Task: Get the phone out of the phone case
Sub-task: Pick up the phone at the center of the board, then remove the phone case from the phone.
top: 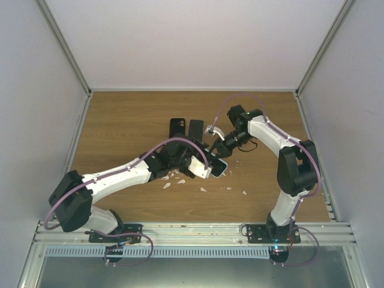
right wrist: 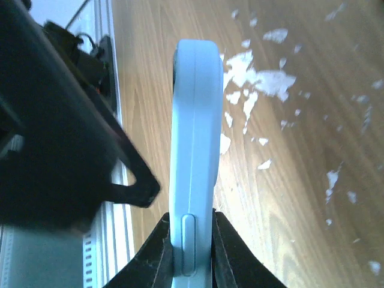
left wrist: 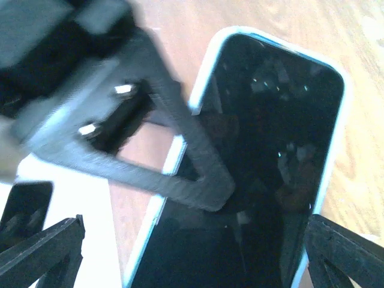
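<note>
The phone (left wrist: 270,150), screen up in its light-blue phone case (right wrist: 192,150), is near the middle of the worktop (top: 120,120). The right gripper (right wrist: 192,227) pinches the case's edge between its fingers. The left gripper (left wrist: 192,240) stands wide open, one finger either side of the phone.

The left arm (top: 114,177) and right arm (top: 282,141) are clad in white shells, broken up by bulky black joint housings. A purple cable (top: 240,95) is looped along each arm. The black fingers (left wrist: 42,252) are built as open triangular frames, one fitted with silver screws (left wrist: 123,90).
</note>
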`<move>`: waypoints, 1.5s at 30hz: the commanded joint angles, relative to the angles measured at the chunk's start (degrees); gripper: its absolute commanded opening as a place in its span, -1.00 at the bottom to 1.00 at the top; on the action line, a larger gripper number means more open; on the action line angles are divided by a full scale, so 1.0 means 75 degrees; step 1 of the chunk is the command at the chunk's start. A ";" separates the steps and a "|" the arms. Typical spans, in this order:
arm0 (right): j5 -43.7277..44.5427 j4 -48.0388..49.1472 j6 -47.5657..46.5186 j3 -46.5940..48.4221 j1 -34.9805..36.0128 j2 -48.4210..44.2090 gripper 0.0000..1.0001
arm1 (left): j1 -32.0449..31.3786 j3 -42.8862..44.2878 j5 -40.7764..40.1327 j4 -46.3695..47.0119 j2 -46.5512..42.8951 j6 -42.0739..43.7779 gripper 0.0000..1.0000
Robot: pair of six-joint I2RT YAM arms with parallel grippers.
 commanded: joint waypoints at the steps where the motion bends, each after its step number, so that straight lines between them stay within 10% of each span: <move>1: -0.0807 0.0314 0.0468 0.0708 -0.0262 -0.0561 -0.99 | 0.0450 0.0833 0.1152 -0.0641 -0.0727 -0.2110 0.98; 10: -0.2427 0.1868 0.2300 0.2010 -0.1255 -0.0763 -0.99 | 0.1786 0.2189 0.3517 -0.1260 -0.0714 -0.5544 0.98; 23: -0.3178 0.7890 0.7537 0.1484 -0.1771 -0.1619 -0.99 | 0.3194 0.2996 0.6285 -0.0151 0.0108 -1.0583 0.70; 29: -0.2926 1.2652 1.1700 0.0015 -0.1755 -0.2046 -0.99 | 0.3260 0.2626 0.6843 0.1854 0.0263 -1.2638 0.38; 37: -0.2502 1.4824 1.3636 -0.0748 -0.1746 -0.2330 -0.99 | 0.3063 0.2374 0.7068 0.3054 0.0516 -1.3612 -0.01; 45: -0.2324 1.5001 1.3696 -0.1064 -0.1568 -0.2419 -0.99 | 0.2602 0.2888 0.6969 0.3069 0.0944 -1.3837 0.08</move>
